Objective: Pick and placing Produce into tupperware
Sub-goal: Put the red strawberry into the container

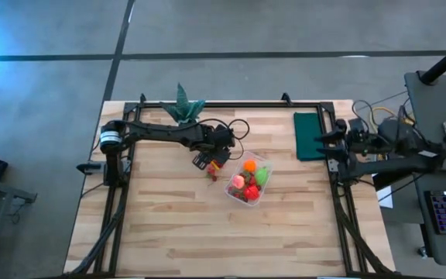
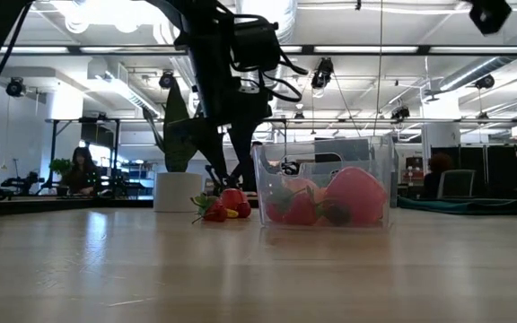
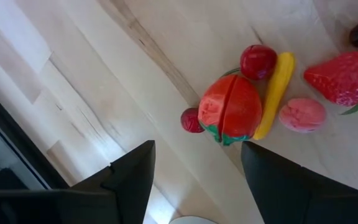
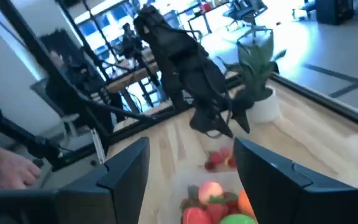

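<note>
The clear tupperware (image 1: 228, 188) stands mid-table with red, orange, pink and green produce (image 1: 248, 180) in it. Left of it, loose produce lies on the wood: a red tomato (image 3: 230, 109), two small red pieces (image 3: 258, 61), and a yellow piece (image 3: 275, 93). A pink piece (image 3: 301, 115) and a strawberry (image 3: 340, 76) show beside them. My left gripper (image 3: 197, 149) hangs open just above this loose pile (image 1: 211, 172), slanting down, its fingers apart and nothing between them. My right gripper (image 4: 191, 146) is open and drawn back at the table's right edge (image 1: 324, 138).
A spiky green plant in a white pot (image 2: 178, 190) stands at the far edge behind the left arm. A dark green cloth (image 1: 310, 136) lies at the far right. Bare wood stretches across the near half of the table (image 1: 207, 240).
</note>
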`<action>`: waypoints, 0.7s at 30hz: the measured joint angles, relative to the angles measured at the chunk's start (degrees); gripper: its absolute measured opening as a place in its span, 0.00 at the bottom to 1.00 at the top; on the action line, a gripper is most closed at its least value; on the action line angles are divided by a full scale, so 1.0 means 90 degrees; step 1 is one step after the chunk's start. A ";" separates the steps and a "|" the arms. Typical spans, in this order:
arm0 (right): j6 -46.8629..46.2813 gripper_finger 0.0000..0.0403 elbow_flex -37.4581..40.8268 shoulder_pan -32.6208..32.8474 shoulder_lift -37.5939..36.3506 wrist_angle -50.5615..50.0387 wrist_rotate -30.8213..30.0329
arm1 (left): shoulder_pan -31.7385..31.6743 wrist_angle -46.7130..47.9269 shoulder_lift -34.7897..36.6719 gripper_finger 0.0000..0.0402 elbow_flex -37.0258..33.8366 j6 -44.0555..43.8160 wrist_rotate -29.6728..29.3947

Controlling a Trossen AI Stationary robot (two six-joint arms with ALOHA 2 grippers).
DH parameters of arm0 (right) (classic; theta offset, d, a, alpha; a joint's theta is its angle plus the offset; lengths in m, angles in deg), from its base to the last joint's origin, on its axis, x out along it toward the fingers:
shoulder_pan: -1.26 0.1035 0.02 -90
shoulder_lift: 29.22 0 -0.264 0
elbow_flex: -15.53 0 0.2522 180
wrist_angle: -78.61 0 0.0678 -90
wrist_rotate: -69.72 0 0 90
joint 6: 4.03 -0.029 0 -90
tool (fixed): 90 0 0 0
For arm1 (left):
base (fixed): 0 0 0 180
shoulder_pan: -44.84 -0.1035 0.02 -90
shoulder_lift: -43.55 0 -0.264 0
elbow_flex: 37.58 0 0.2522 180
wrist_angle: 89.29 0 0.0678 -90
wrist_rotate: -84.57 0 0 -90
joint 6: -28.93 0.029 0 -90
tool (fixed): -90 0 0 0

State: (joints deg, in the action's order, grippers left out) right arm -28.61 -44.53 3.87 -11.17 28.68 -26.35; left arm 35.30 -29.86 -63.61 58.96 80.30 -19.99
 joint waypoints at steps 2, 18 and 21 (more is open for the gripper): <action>-0.0065 0.56 0.0450 0.0000 -0.0441 0.0262 0.0199 | 0.0000 0.0000 0.0000 0.56 0.0000 -0.0002 -0.0002; 0.0459 0.56 0.2797 0.0000 -0.1822 0.1345 -0.0207 | 0.0032 0.0030 0.0002 0.56 -0.0025 -0.0194 0.0580; 0.0389 0.56 0.3236 -0.0002 -0.1845 0.2167 -0.0147 | 0.0032 0.0029 0.0002 0.56 -0.0041 -0.0187 0.0685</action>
State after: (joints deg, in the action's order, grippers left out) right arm -25.11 -15.40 3.86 -27.78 48.18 -27.67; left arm 35.58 -29.60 -63.59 58.60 78.62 -13.83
